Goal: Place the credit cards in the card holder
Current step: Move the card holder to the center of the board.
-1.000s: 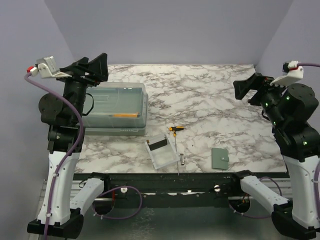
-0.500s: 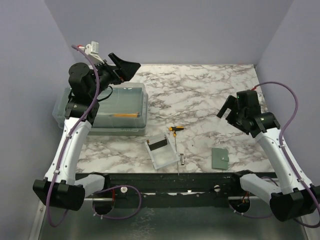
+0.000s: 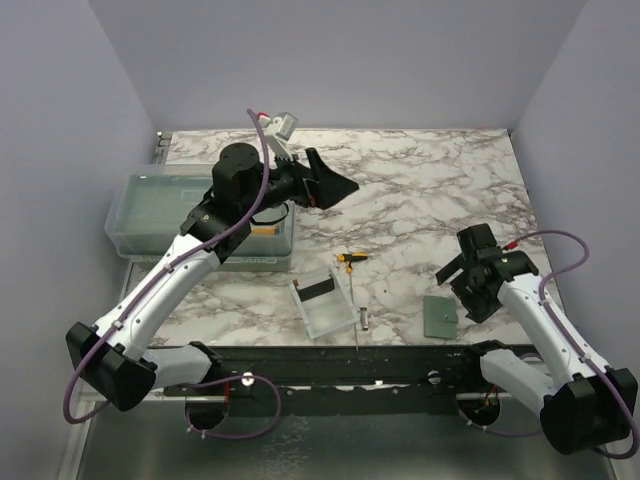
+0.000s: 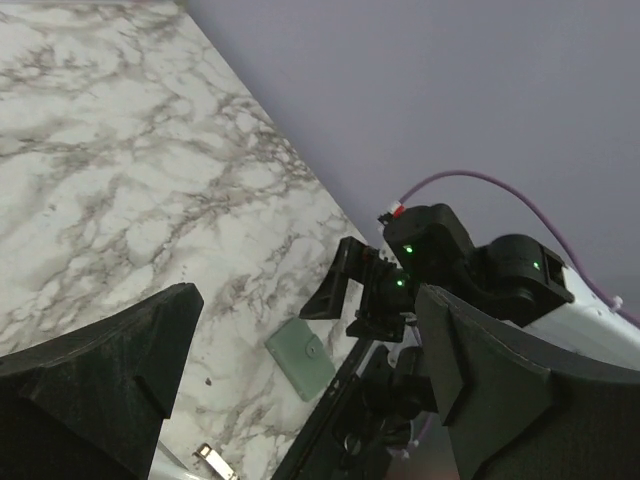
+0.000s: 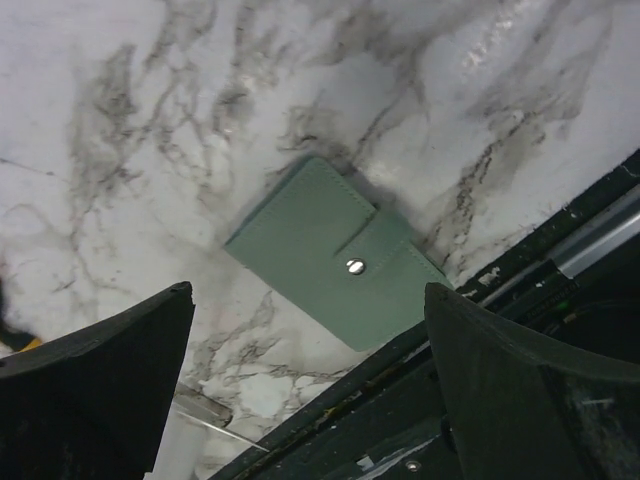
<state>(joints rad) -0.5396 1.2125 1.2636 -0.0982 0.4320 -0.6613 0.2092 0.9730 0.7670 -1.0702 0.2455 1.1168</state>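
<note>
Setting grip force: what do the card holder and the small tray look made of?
Card holder: probably leather or faux leather, matte sage green, with a soft folded flap and a shiny metal-looking snap. Small tray: likely hard clear plastic, glossy, with see-through walls and floor.

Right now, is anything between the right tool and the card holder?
Nothing visible. The right tool hangs open over the card holder, which lies snapped shut and uncovered on the table by its near edge.

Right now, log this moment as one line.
right gripper: open, facing card holder | left gripper: open, raised over table | card holder: snapped shut, untouched
</note>
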